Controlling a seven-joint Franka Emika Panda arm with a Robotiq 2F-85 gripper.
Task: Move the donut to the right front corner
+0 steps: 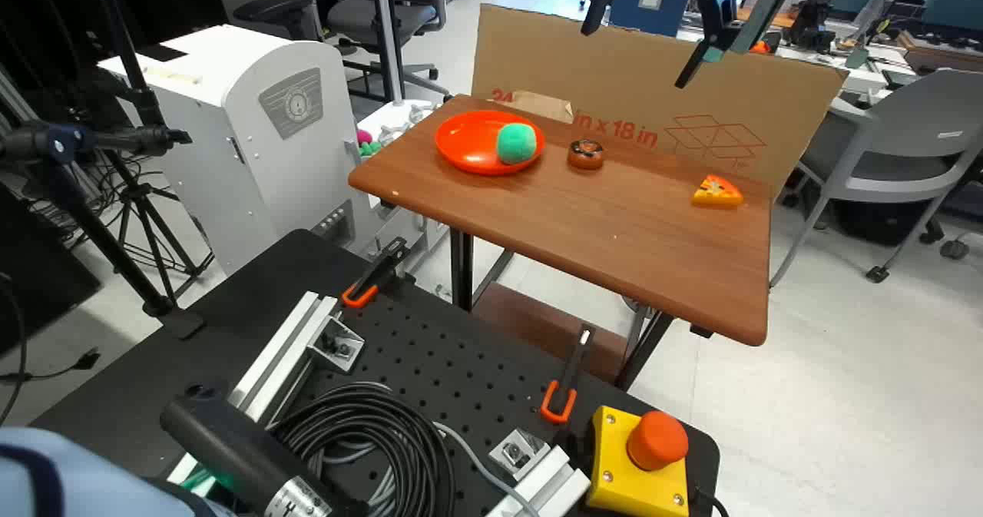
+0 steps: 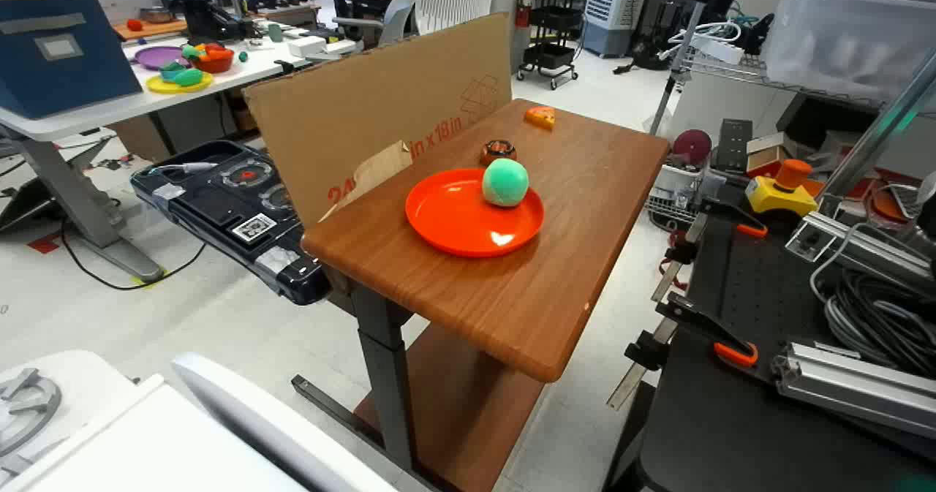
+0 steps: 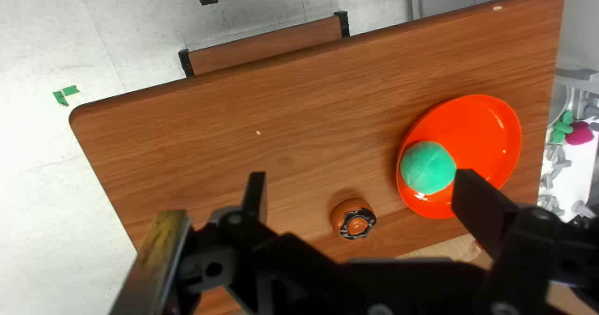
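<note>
The donut is a small brown ring with a black-and-white wavy top. It lies on the reddish-brown tabletop near the cardboard, beside the orange plate. It also shows in an exterior view and in the wrist view. My gripper is open and empty, high above the back of the table. In the wrist view the donut appears between the wide-apart fingers, well below them. The right front corner of the tabletop is at the near right in that exterior view; it shows in the wrist view too.
An orange plate holds a green ball left of the donut. An orange-yellow wedge lies toward the back right. A cardboard sheet stands along the back edge. A black pegboard table with clamps stands in front.
</note>
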